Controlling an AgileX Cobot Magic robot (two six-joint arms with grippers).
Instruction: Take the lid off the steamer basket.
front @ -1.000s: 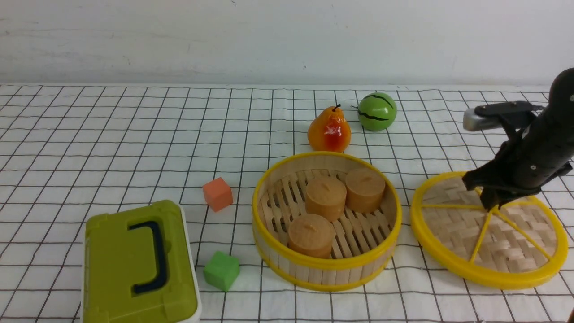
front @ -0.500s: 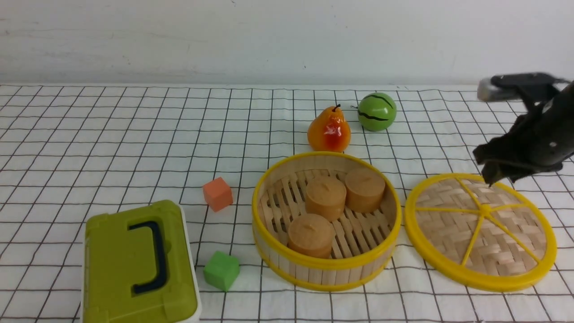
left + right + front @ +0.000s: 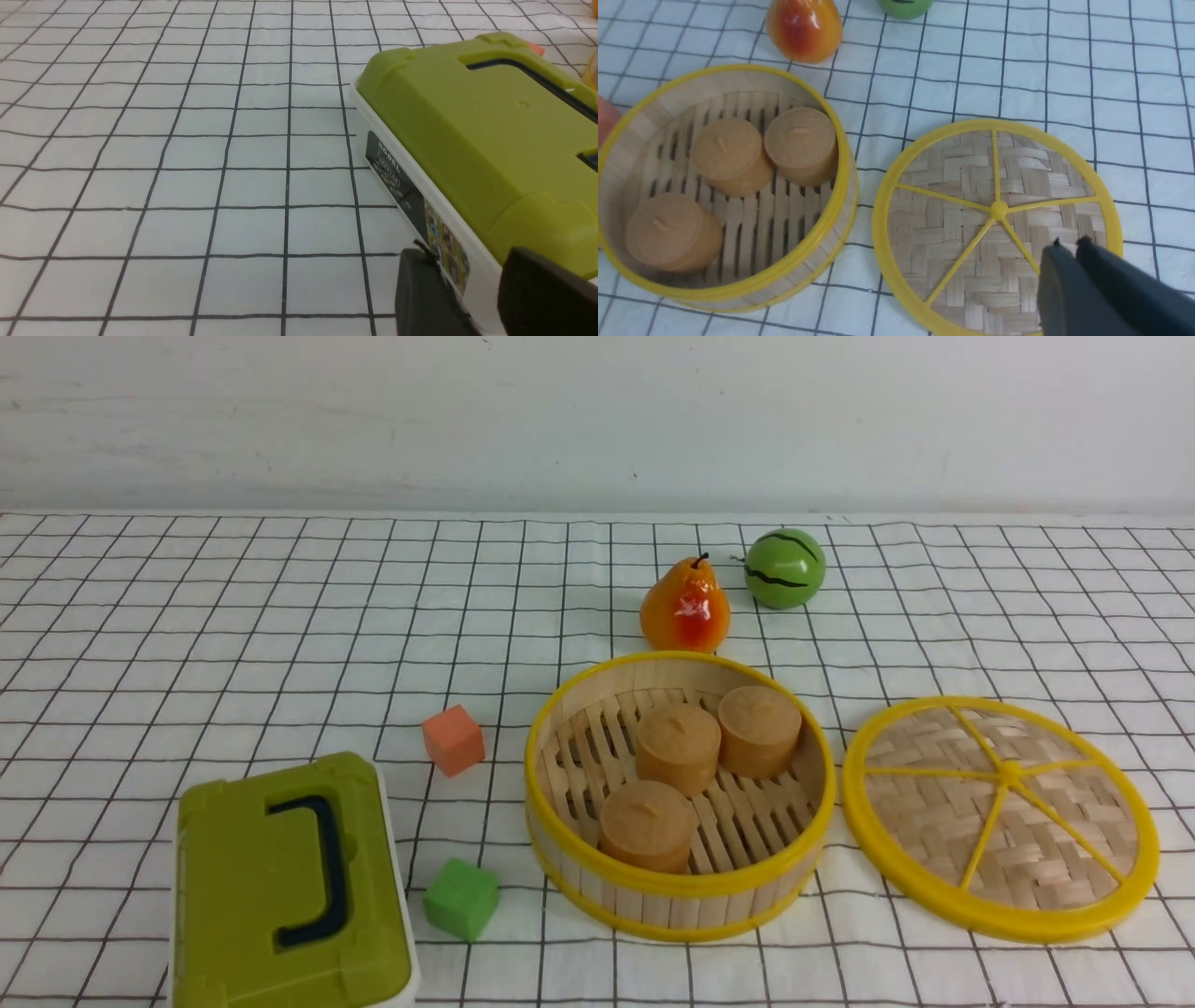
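Where the gridded worktop [image 3: 233,635] begins at left, the left hand [image 3: 467,254] shows only in its wrist view, fingers parted and cut off by the frame, nothing seen gripped; contact with the olive-green box [image 3: 271,896] cannot be told. The box's side label [image 3: 395,179] reads "MODEL"; the smaller print is illegible. The box's near end is cut off in the front view. Next stand an orange block [image 3: 454,740] and, nearer, a green block [image 3: 462,900]. The steamer basket [image 3: 681,887] sits uncovered, holding three brown toy buns [image 3: 678,747]; beyond it are a pear [image 3: 686,607] and a striped green ball [image 3: 785,568]. The lid [image 3: 999,812] lies flat beside the basket, at its right. The right hand [image 3: 1071,242], out of the front view, has its fingers drawn together, gripping nothing visible.
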